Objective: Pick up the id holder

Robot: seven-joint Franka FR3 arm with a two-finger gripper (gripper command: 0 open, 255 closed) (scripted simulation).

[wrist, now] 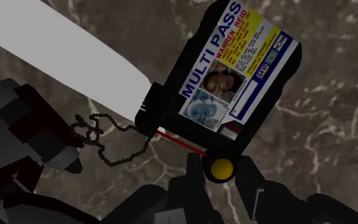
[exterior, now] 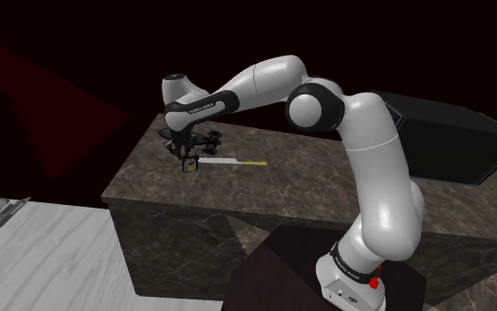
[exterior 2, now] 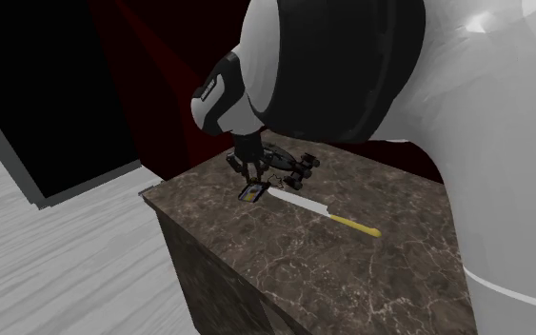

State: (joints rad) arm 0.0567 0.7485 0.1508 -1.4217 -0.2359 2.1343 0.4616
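The all-black two-finger gripper (wrist: 220, 175) is closed on the near end of a black rectangular id holder (wrist: 234, 70), its fingers (wrist: 193, 183) pressed against either side of the end that carries a round yellow knob (wrist: 222, 168). The id holder shows a card printed "MULTI PASS" with two small portraits, and one side overlaps the tip of a knife with a broad white blade (wrist: 75, 57). A thin black bead chain (wrist: 107, 140) trails from the id holder across the dark brown marbled stone counter (wrist: 323, 146). Whether the id holder is clear of the counter cannot be told

In the second exterior view the id holder (exterior 2: 251, 193) hangs under the gripper (exterior 2: 248, 174), at the blade's tip; the knife (exterior 2: 299, 203) ends in a yellow handle (exterior 2: 356, 226). Just behind lies a dark wheeled gadget (exterior 2: 289, 160). Beyond the counter's edge is a pale plank floor (exterior 2: 56, 257)
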